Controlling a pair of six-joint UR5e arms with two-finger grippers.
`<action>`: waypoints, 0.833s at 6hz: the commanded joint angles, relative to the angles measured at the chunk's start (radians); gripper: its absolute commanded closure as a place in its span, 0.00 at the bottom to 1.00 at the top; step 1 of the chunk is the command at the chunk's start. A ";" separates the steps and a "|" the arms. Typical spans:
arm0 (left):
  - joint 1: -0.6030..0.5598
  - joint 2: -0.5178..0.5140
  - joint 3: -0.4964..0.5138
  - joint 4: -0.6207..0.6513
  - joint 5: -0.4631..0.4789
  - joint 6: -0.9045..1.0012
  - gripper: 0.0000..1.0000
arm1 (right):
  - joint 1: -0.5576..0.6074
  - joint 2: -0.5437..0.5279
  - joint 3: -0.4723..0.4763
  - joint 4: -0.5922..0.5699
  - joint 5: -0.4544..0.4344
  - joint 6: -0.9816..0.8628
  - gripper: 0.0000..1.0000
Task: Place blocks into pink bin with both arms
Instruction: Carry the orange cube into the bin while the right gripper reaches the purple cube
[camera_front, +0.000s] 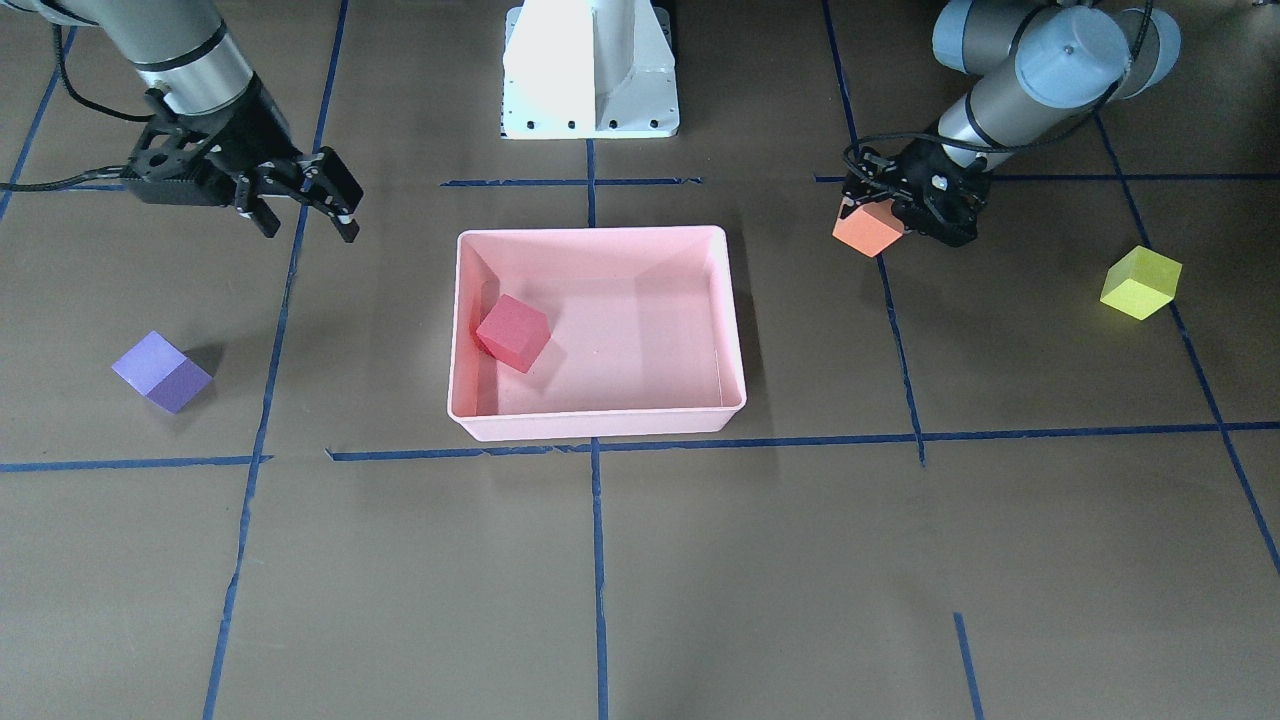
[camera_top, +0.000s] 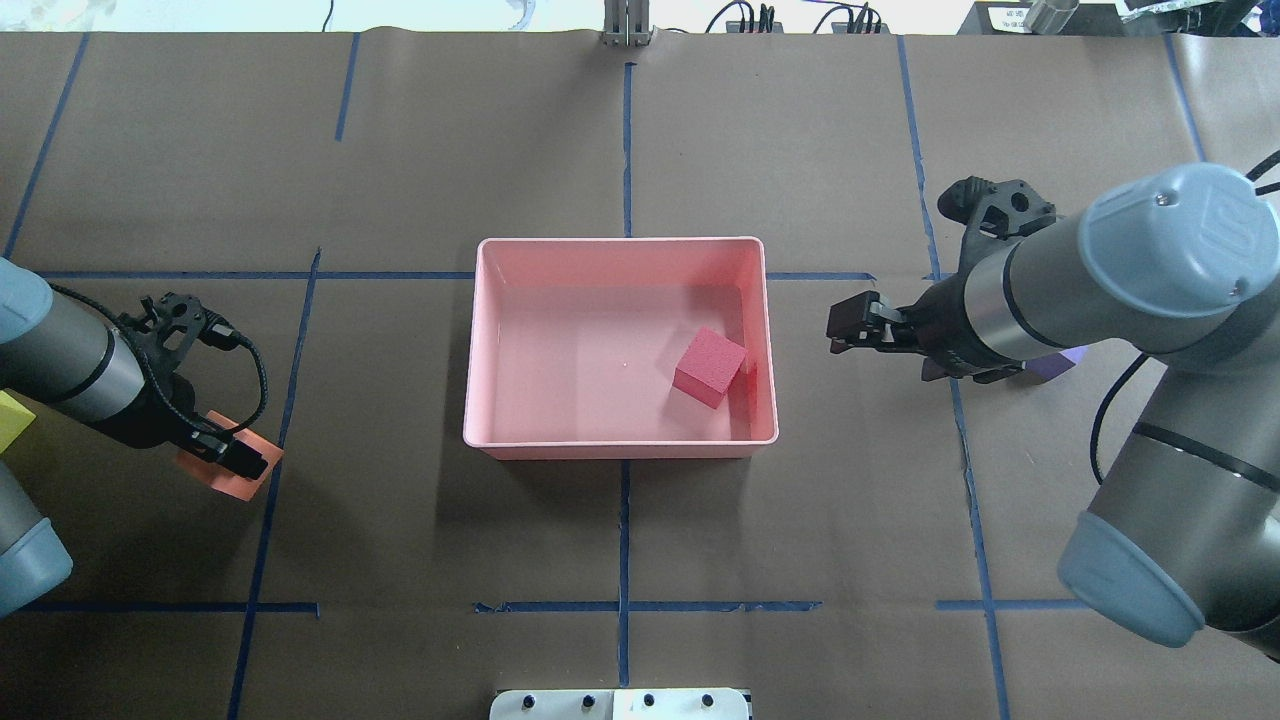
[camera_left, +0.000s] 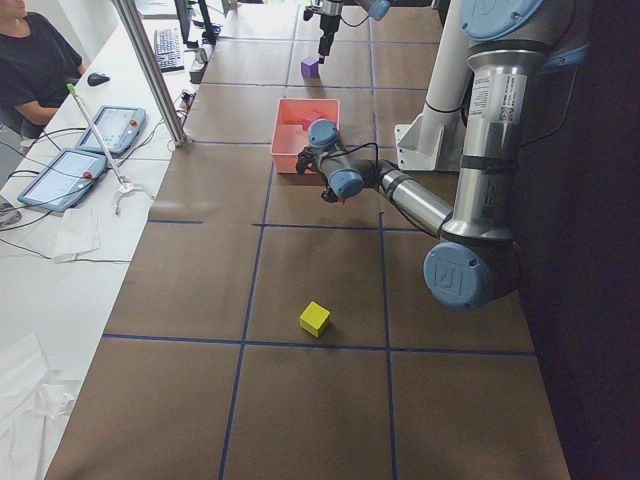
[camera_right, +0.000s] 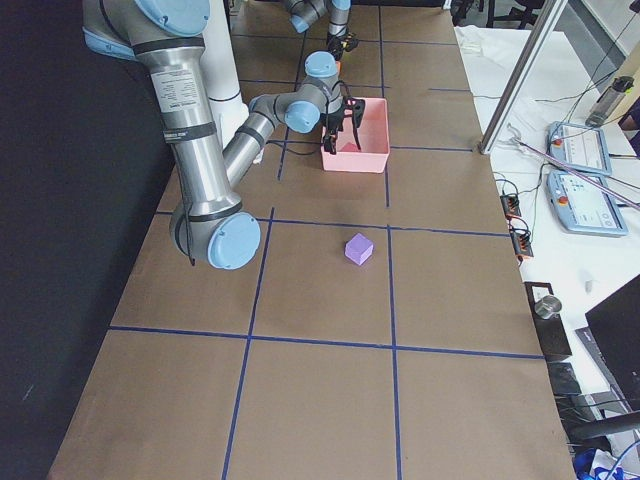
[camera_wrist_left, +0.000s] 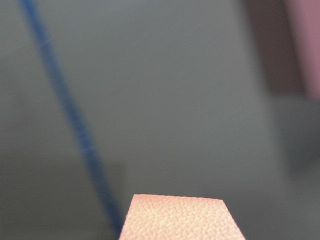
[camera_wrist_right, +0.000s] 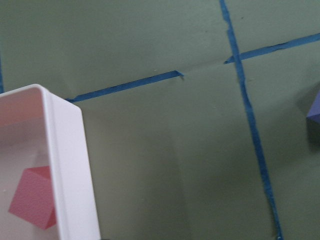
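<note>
The pink bin (camera_front: 600, 424) sits mid-table and holds the red-pink block (camera_front: 512, 333) by its wall on my right side; both show in the overhead view, bin (camera_top: 620, 446) and block (camera_top: 710, 367). My left gripper (camera_front: 893, 215) is shut on the orange block (camera_front: 867, 229), (camera_top: 235, 474), held left of the bin, lifted above the table. My right gripper (camera_front: 308, 222), (camera_top: 838, 333) is open and empty, beside the bin's right wall. The purple block (camera_front: 160, 371) lies on the table on my right. The yellow-green block (camera_front: 1140, 283) lies on my far left.
The white pedestal base (camera_front: 590, 70) stands behind the bin. Blue tape lines (camera_front: 597, 560) grid the brown table. In the exterior left view a side desk with tablets (camera_left: 70, 170), a metal pole (camera_left: 150, 70) and a seated person (camera_left: 35, 60) border the table's left side.
</note>
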 joint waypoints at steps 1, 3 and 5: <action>0.006 -0.217 0.008 0.005 0.002 -0.283 0.96 | 0.076 -0.083 -0.005 0.001 0.014 -0.053 0.00; 0.055 -0.404 0.165 0.006 0.162 -0.368 0.95 | 0.160 -0.156 -0.040 -0.002 0.037 -0.275 0.00; 0.121 -0.512 0.345 0.005 0.293 -0.367 0.91 | 0.265 -0.166 -0.151 -0.002 0.167 -0.500 0.00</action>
